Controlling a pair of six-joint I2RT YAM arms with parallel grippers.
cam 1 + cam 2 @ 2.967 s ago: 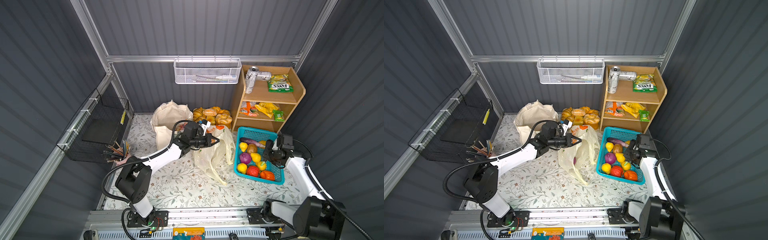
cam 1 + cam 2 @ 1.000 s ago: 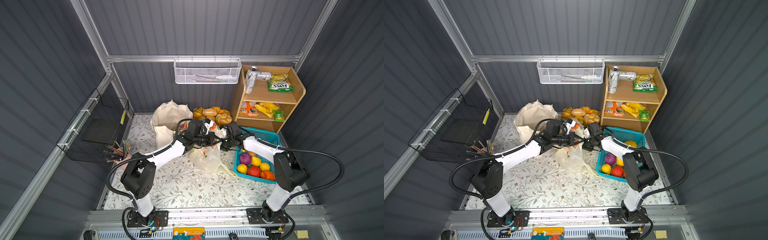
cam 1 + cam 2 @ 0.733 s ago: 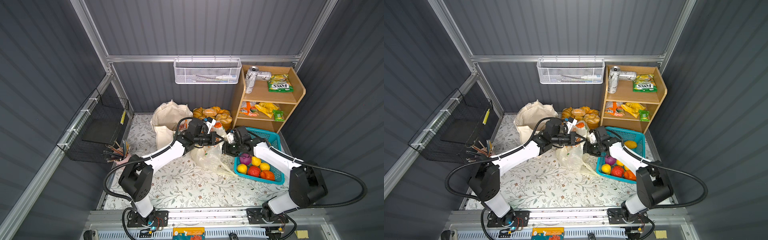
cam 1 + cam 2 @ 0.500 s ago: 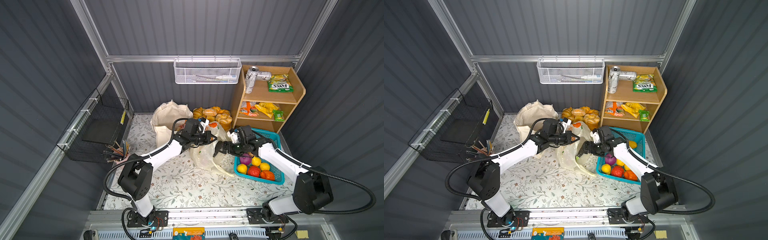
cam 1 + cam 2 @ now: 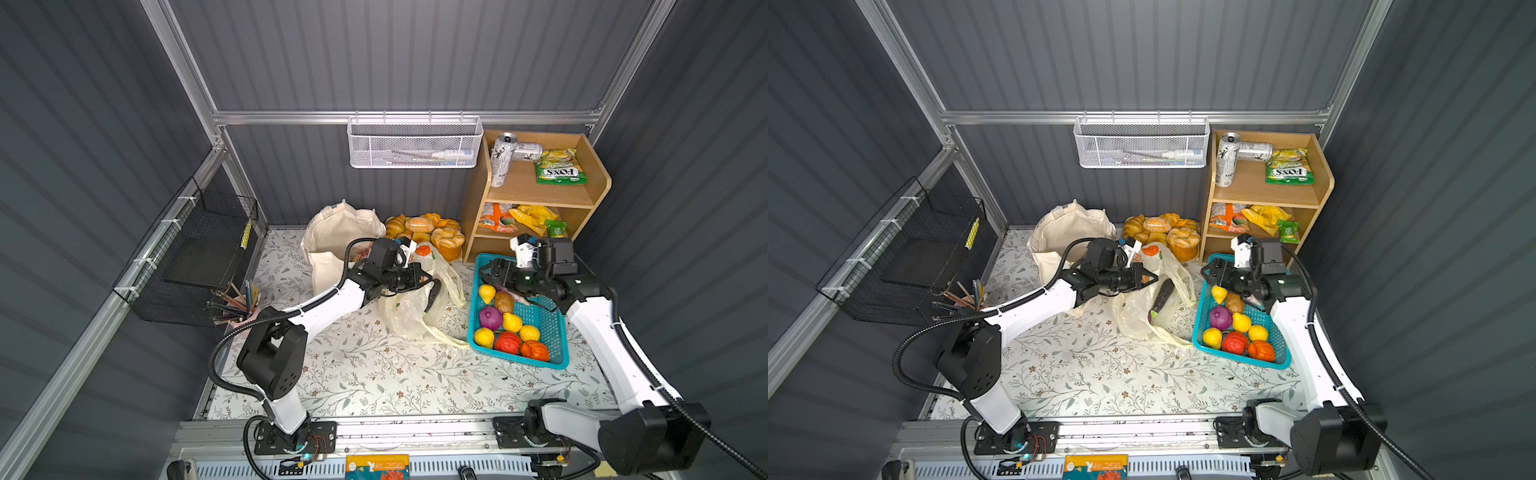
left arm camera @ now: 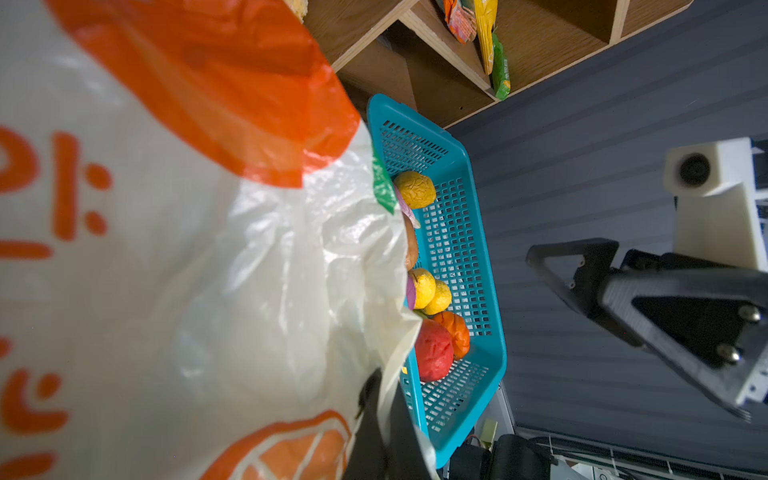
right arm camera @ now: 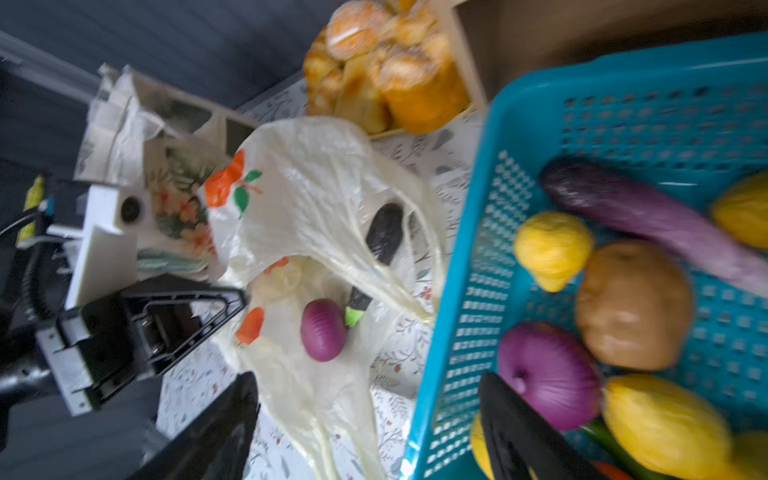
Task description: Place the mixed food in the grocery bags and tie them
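Jaws apart over the turquoise basket (image 5: 516, 362), my right gripper (image 5: 489, 272) should straddle its purple eggplant (image 5: 490, 318) squarely while my left gripper (image 5: 1149, 279) clamps the plastic bag (image 5: 1133, 308) open.

— What can I read from where my arms stand?
— One word for certain: "FOX'S", in white letters on the glossy green candy packet (image 5: 561, 171) (image 5: 1288, 170). It lies on the top board of the wooden shelf unit (image 5: 523, 193) at the far right, and the word is upside down in both top views.
— And the tall silver can (image 5: 500, 160) beside it?
— It has dark lettering, too small for me to read.
— The thin cream plastic bag (image 6: 187, 270)?
— My left wrist view shows big orange characters, cut off and blurred. I cannot read them.
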